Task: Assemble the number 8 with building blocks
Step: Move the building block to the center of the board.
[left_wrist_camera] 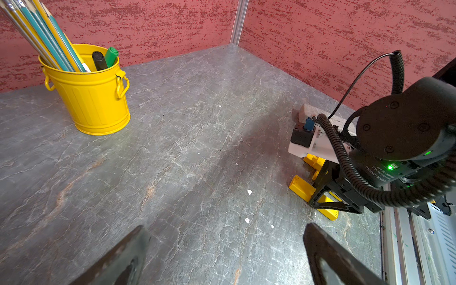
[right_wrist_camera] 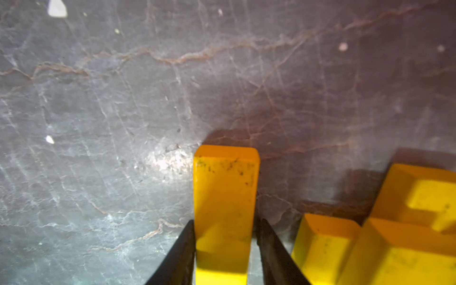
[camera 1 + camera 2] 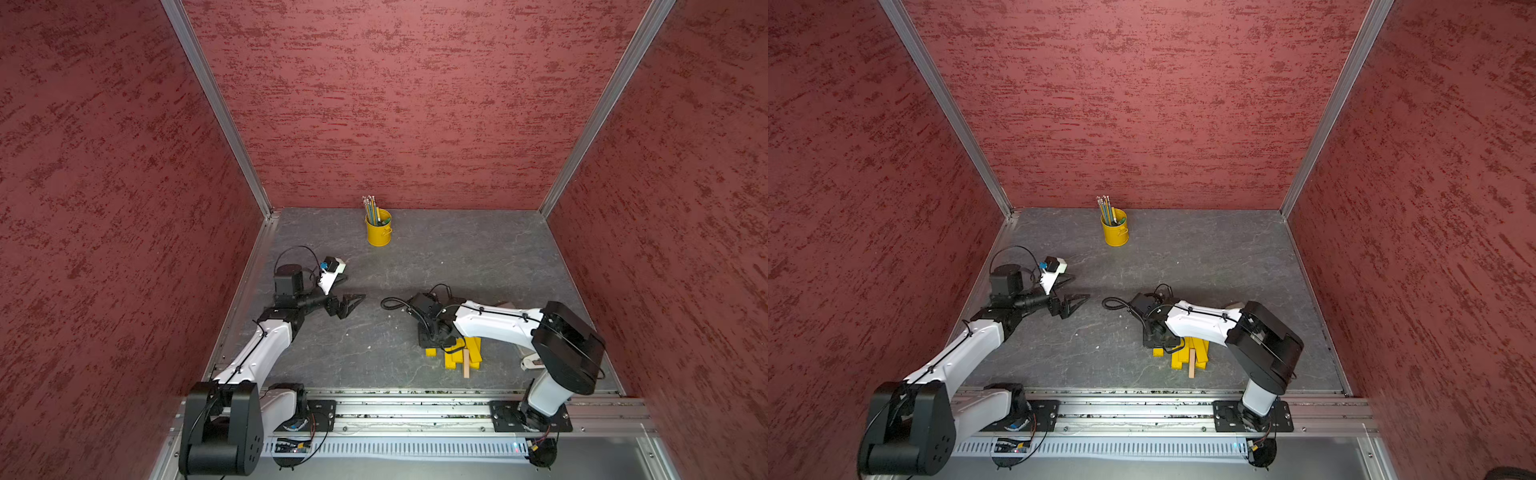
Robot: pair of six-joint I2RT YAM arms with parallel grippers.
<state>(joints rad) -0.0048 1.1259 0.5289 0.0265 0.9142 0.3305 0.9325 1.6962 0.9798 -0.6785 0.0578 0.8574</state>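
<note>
Step in hand: picking a block from the heap. The blocks lie jumbled at lower centre-right in both top views, the tan plank among them; no figure 8 is laid out yet. The right claw straddles one yellow plank at the bottom of its wrist view, jaws narrowly apart (pinching or merely flanking: cannot tell). The left claw is wide open and empty. Next move, as judged: firm grip, straight lift, carry to bare table.

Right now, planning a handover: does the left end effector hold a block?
No, the left end effector hangs open, empty, over the table.
</note>
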